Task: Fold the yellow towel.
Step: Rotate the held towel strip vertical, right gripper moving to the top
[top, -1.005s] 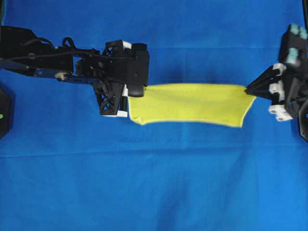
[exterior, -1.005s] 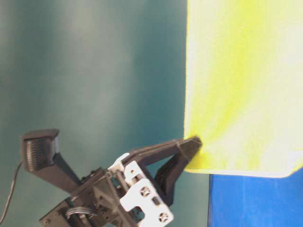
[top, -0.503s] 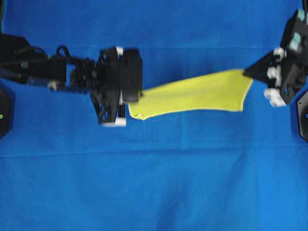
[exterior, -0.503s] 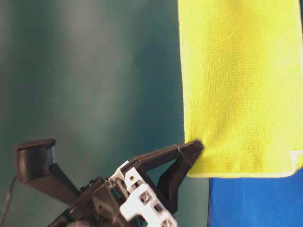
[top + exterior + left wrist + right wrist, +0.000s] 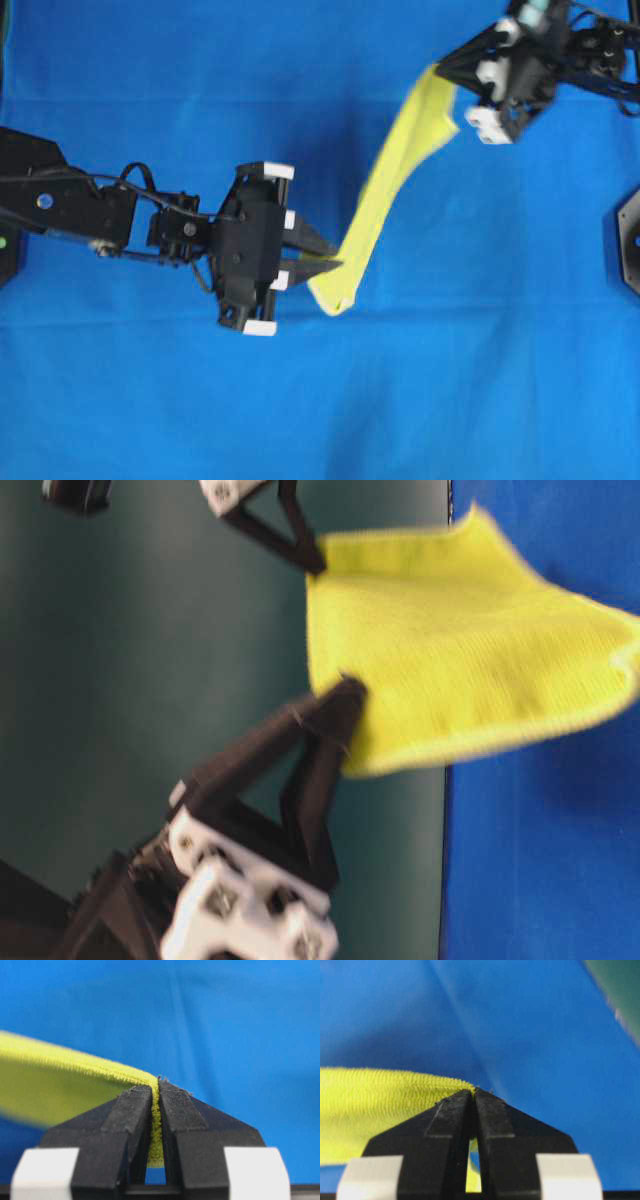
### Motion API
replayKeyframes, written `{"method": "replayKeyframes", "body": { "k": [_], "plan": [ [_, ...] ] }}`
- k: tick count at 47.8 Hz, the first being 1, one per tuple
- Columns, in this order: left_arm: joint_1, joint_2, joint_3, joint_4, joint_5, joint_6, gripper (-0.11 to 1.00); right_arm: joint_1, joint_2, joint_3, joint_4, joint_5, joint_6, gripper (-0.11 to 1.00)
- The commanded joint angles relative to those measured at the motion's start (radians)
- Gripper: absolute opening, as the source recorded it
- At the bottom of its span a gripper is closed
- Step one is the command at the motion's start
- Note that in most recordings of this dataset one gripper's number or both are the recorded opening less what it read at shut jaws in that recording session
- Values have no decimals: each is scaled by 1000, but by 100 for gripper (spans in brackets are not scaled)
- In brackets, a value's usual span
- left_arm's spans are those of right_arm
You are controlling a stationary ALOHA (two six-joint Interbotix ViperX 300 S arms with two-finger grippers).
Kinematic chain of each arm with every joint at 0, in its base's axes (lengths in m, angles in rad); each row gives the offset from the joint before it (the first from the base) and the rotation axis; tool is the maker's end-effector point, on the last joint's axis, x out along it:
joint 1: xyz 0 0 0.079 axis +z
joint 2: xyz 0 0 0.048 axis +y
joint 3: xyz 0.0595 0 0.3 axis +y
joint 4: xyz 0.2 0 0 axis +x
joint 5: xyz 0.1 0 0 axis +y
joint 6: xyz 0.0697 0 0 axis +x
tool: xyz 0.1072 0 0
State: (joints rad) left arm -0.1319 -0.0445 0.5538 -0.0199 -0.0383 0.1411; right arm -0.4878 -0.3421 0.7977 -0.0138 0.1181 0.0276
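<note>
Overhead view, yellow towel (image 5: pixel 385 190) stretched diagonally, left claw (image 5: pixel 335 264) and right claw (image 5: pixel 440 68) each clamping an end

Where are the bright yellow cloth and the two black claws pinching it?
yellow towel (image 5: pixel 385 195), overhead view, mid-span.
left gripper (image 5: pixel 335 265), overhead view, fingertips on towel's lower end.
right gripper (image 5: pixel 438 68), overhead view, fingertips on upper end.

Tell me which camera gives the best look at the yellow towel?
The overhead view: the yellow towel shows whole, stretched between the left gripper and right gripper. The table-level view shows its hanging face; the wrist views only pinched edges.
</note>
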Motion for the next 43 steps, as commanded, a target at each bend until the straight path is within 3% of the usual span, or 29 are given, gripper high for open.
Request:
{"method": "replayKeyframes", "body": {
  "k": [1,12,23,32,43],
  "plan": [
    [-66,15,-49,-2,-48,3,3,-49,57,-75,-17,-28,-2,3],
    [-71,107,-143,-2,-49,5,3,-49,160,-189,-25,-38,-3,3],
    [-69,121,-153,-2,-49,6,3,-49,167,-195,-26,-49,-3,3],
    [-69,138,-175,-2,-57,9,3,-61,120,-141,-25,-54,-2,3],
    [-69,249,-310,-2,-58,69,3,-112,-37,5,-25,-41,6,3]
  ]
}}
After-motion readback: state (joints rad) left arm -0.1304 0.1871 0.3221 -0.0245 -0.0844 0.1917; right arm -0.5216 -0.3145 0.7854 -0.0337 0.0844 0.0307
